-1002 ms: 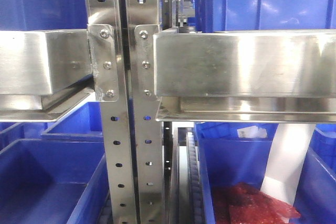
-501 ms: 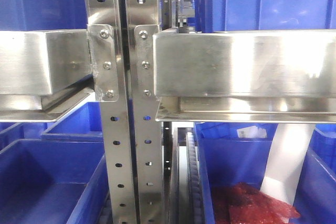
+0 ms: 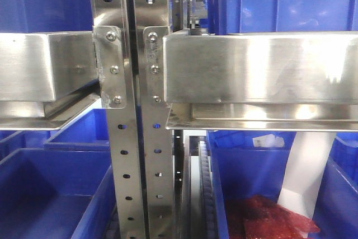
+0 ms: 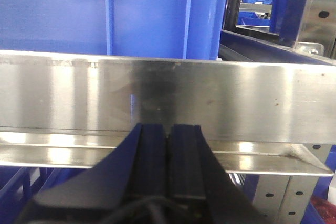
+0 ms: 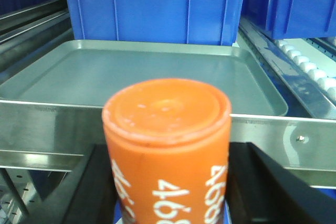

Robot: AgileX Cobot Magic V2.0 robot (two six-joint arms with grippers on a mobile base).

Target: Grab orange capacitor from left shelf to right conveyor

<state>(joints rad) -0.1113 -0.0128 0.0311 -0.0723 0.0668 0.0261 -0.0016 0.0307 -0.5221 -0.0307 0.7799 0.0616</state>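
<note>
In the right wrist view my right gripper [image 5: 167, 182] is shut on the orange capacitor [image 5: 167, 135], an orange cylinder with white digits, held upright between the black fingers. It sits just in front of a steel rail, with a grey tray [image 5: 142, 74] on the shelf beyond it. In the left wrist view my left gripper [image 4: 168, 145] is shut and empty, its black fingers pressed together in front of a steel shelf beam [image 4: 168, 98]. Neither gripper shows in the front view.
Steel shelf beams [image 3: 257, 68] and perforated uprights [image 3: 128, 138] fill the front view. Blue bins [image 3: 50, 194] sit below, one holding red packets [image 3: 268, 216]. A blue bin [image 5: 152, 6] stands behind the tray. A roller track [image 5: 310, 69] runs at right.
Nothing has visibly moved in the front view; only the glare on the right steel beam has shifted.
</note>
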